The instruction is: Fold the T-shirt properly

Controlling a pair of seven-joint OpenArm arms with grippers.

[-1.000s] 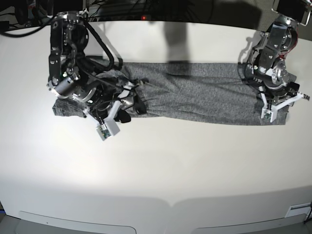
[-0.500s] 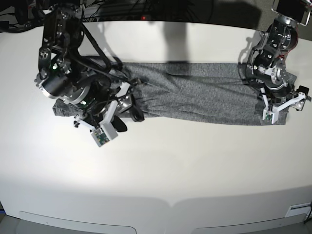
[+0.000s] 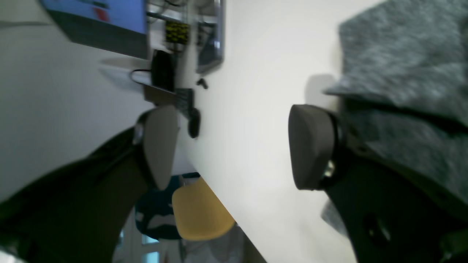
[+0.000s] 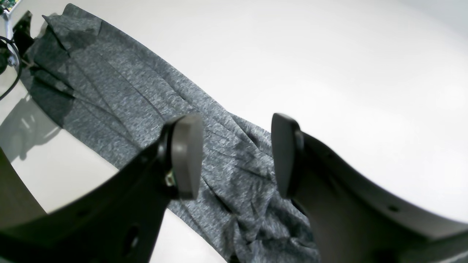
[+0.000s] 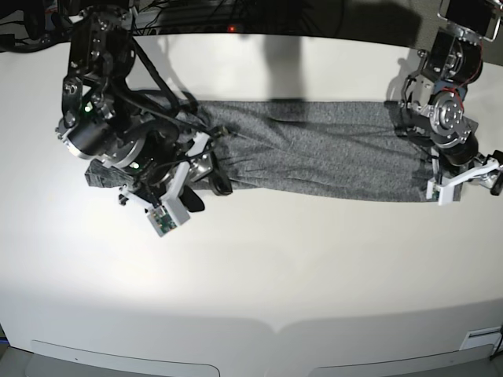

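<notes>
The T-shirt (image 5: 314, 153) lies as a long grey band across the back half of the white table, bunched and creased at its left end. My right gripper (image 5: 206, 191) hovers over that bunched end. In the right wrist view its fingers (image 4: 186, 157) stand apart above the T-shirt (image 4: 128, 98) with nothing between them. My left gripper (image 5: 471, 177) is at the shirt's right end, just past the edge of the cloth. It is wide open (image 3: 234, 146) over bare table, and the T-shirt (image 3: 402, 73) lies beside its right finger (image 3: 310, 146).
The table's right edge runs close to my left gripper, with a yellow chair (image 3: 199, 212) beyond it. A monitor (image 3: 98, 25) and keyboard (image 3: 184, 102) sit at the far side. Dark cables (image 5: 236, 12) run along the back edge of the table (image 5: 259, 267).
My left gripper has opened wide and swung right, off the shirt's right end. The right arm rose a little a second ago and has since held still.
</notes>
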